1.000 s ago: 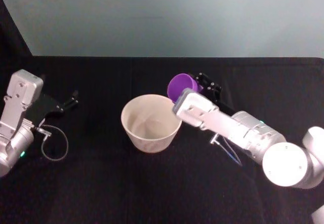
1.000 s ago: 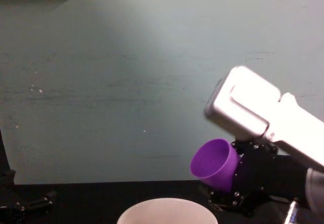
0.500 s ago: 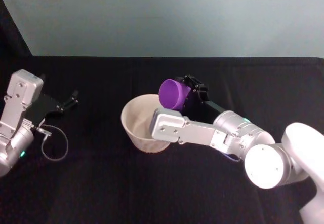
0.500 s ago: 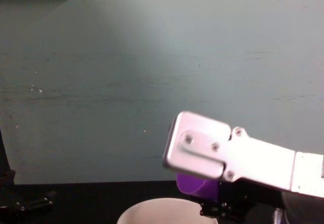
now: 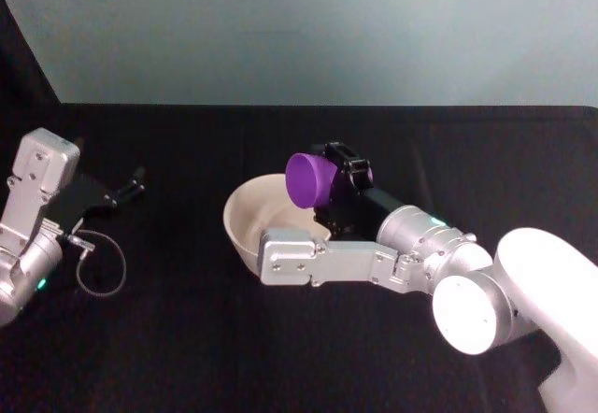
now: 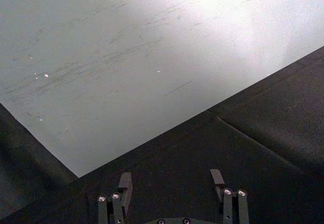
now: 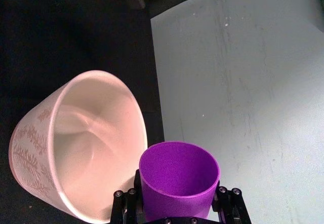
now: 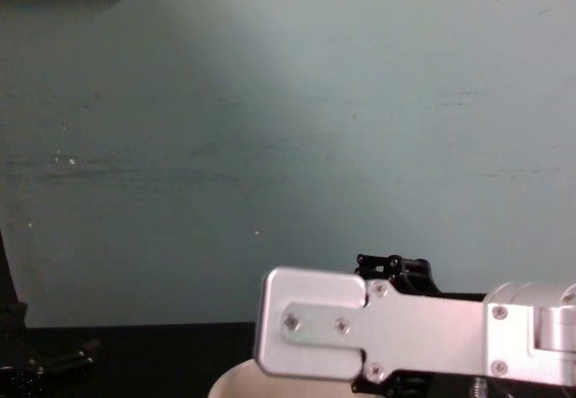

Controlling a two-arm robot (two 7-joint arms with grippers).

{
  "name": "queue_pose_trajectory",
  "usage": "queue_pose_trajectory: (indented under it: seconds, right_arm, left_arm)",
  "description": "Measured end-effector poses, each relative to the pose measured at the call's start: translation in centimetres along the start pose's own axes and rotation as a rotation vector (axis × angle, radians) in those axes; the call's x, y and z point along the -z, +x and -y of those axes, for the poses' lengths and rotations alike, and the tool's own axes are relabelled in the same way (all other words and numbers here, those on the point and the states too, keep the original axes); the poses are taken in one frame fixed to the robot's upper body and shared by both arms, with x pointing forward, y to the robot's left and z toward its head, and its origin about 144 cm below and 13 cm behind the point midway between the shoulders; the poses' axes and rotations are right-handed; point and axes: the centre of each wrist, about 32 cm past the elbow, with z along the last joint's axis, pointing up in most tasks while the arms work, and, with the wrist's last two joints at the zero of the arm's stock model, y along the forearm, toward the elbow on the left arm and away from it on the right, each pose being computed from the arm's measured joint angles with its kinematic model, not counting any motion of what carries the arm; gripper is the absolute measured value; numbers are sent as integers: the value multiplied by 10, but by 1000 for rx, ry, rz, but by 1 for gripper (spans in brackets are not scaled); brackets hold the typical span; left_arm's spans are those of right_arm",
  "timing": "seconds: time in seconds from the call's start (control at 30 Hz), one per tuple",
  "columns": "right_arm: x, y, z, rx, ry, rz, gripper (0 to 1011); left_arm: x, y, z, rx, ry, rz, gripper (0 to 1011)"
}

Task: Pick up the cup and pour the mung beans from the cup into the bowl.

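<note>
Head view: right hand (image 5: 329, 184), cup (image 5: 304, 178) tilted over bowl (image 5: 238, 209).

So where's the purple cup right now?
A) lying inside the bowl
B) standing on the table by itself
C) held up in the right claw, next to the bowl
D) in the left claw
C: the right claw is shut around the cup and holds it tipped, off the table, at the far rim of the bowl.
</note>
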Motion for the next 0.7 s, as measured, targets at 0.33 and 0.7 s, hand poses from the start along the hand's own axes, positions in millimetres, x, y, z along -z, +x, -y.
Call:
queue_pose_trajectory:
  seconds: [0.33, 0.7]
  right_arm:
    - [-5, 3, -4, -7, -6, 81, 731]
    - [-11, 5, -8, -15, -14, 188, 731]
  left_arm:
    - [0, 0, 0, 0, 0, 0, 1000]
    - [0, 0, 0, 0, 0, 0, 1000]
